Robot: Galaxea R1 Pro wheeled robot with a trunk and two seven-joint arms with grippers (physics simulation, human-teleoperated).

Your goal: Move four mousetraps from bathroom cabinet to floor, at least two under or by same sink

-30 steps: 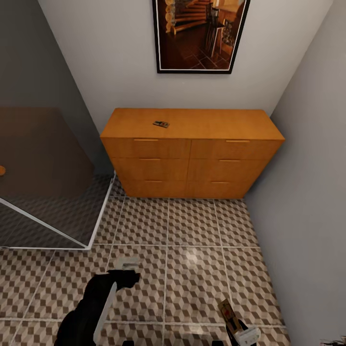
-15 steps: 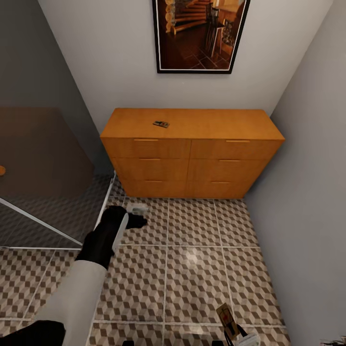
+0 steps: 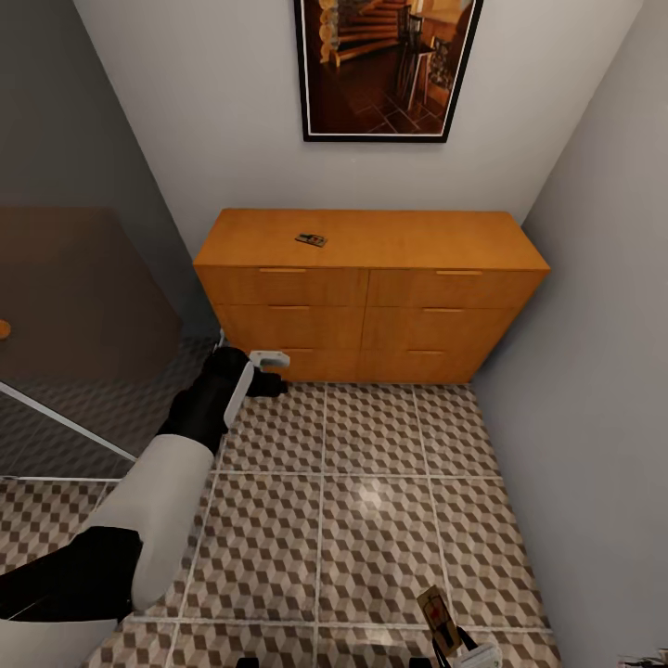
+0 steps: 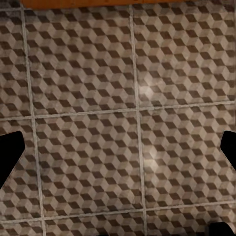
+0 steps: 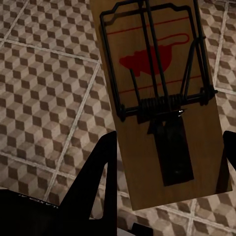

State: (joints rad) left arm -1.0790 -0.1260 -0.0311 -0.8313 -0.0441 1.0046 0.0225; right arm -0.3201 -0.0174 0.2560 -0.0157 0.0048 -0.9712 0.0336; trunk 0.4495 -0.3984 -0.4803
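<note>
Left gripper out low by the cabinet's bottom-left corner, jaws spread wide over bare bathroom floor | one mousetrap sits on the cabinet top, left of centre | right gripper at the lower edge, clamped on a second mousetrap above the tiles

Lighting's soft and even on my feed, glossy glare patch on the bathroom floor, renders slightly blurry

Left arm extended, gripper spread wide; right gripper clamped.
</note>
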